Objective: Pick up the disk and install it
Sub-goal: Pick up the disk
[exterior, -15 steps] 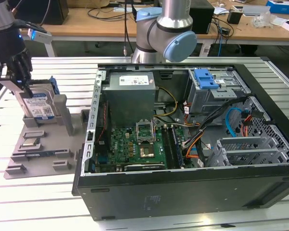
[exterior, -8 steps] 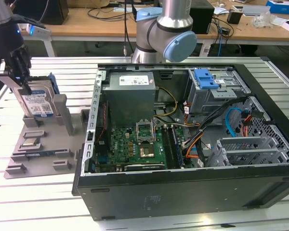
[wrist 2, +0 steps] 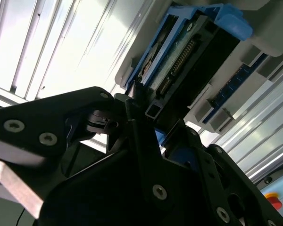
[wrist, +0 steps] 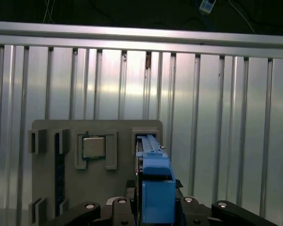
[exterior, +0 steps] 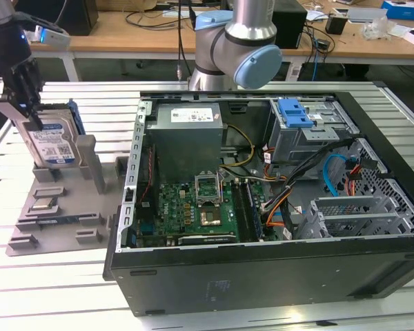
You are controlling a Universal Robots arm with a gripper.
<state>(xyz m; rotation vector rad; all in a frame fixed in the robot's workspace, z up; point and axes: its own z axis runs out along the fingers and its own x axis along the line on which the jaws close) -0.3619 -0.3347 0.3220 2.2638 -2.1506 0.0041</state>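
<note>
Nearest the lens in the second wrist view, the black gripper (wrist 2: pixel 153 127) straddles one edge of the disk (wrist 2: pixel 179 61); it is clamped on it. The disk stands on edge in the grey holder (exterior: pixel 62 207) at the upper left of the exterior view, well apart from the open computer case (exterior: pixel 262 276) at centre. We judge the pick-up step to be in hand; lifting calls for a firm grip and a straight pull from the slot.

Strong overhead light washes the ribbed metal desk (exterior: pixel 62 283) nearly white at the exterior view's lower left and burns it out in the second wrist view. Shadow gathers inside the open computer case (exterior: pixel 262 289). The first wrist view shows softer vertical reflections below a dark background.
</note>
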